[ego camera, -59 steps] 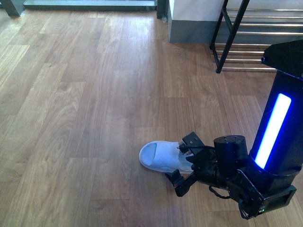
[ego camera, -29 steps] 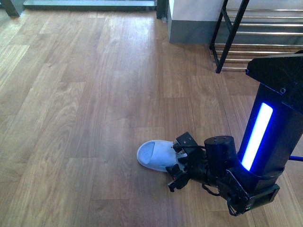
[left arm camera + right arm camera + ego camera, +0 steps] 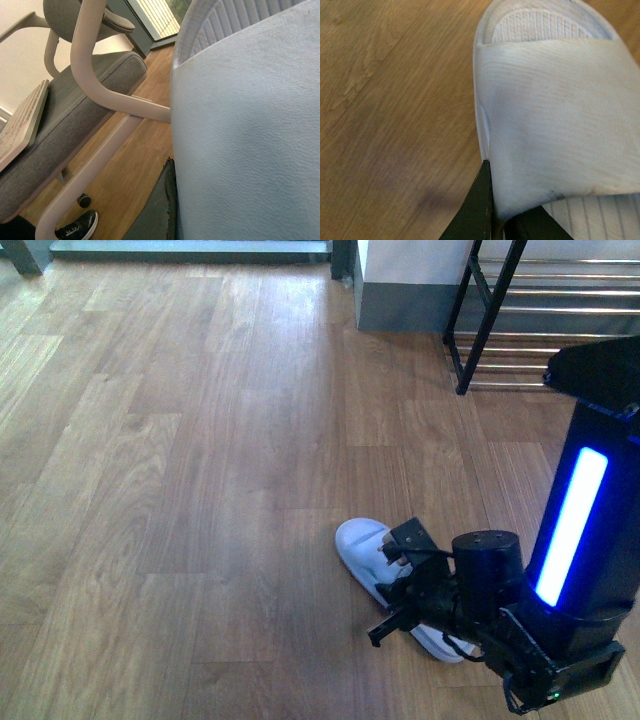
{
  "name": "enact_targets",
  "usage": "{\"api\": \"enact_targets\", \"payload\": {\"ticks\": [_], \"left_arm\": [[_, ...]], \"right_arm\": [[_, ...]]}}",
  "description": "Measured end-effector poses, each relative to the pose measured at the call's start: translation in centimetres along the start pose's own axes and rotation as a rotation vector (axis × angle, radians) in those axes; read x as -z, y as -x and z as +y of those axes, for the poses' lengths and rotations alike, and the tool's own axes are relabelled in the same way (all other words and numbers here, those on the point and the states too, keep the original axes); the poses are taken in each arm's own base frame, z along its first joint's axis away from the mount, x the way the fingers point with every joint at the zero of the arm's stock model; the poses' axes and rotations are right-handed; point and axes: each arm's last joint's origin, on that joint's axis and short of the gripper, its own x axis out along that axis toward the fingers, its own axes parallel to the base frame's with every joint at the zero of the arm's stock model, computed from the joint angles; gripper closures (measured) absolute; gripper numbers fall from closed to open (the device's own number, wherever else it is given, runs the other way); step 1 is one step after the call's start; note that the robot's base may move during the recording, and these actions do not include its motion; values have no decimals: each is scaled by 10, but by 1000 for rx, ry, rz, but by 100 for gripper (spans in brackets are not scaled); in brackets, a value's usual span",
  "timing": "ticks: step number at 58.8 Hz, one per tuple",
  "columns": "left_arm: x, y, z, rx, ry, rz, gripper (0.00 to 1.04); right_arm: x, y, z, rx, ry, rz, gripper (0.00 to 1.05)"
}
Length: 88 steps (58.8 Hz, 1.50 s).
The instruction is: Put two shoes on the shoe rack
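Note:
No grey sneakers show; the shoes in view are light blue slippers. My right gripper (image 3: 398, 590) is shut on the strap of a light blue slipper (image 3: 358, 543) low over the wood floor, at the front right. In the right wrist view the dark fingers (image 3: 482, 210) pinch the strap's edge of the slipper (image 3: 555, 110). My left arm is outside the front view. In the left wrist view my left gripper (image 3: 173, 197) is shut on another light blue slipper (image 3: 250, 125), which fills most of that view. The shoe rack (image 3: 487, 315), with a black frame and chrome bars, stands at the far right.
The wood floor (image 3: 180, 460) stretches left and ahead. A grey wall base (image 3: 400, 305) stands beside the rack. The left wrist view shows a grey chair with a beige frame (image 3: 90, 75), its caster (image 3: 84, 201) and a black sneaker (image 3: 77, 227).
My right gripper has swung the slipper round and to the right. Its toe pointed left before and now points away toward the far left. The right arm shifted left, then back right.

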Motion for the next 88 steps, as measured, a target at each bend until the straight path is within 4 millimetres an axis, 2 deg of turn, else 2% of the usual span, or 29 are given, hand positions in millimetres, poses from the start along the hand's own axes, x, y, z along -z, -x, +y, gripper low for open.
{"api": "enact_targets", "payload": {"ticks": [11, 19, 22, 38, 45, 50, 62, 88], "left_arm": [[0, 0, 0, 0, 0, 0, 103], [0, 0, 0, 0, 0, 0, 103], [0, 0, 0, 0, 0, 0, 103], [0, 0, 0, 0, 0, 0, 103], [0, 0, 0, 0, 0, 0, 103], [0, 0, 0, 0, 0, 0, 103], [0, 0, 0, 0, 0, 0, 103], [0, 0, 0, -1, 1, 0, 103]], "right_arm": [[-56, 45, -6, 117, 50, -110, 103], [-88, 88, -2, 166, 106, -181, 103], [-99, 111, 1, 184, 127, -208, 103], [-125, 219, 16, 266, 194, -359, 103], [-130, 256, 28, 281, 233, -437, 103], [-131, 275, 34, 301, 247, -494, 103], [-117, 301, 39, 310, 249, -548, 103], [-116, 302, 40, 301, 251, -550, 103]]}}
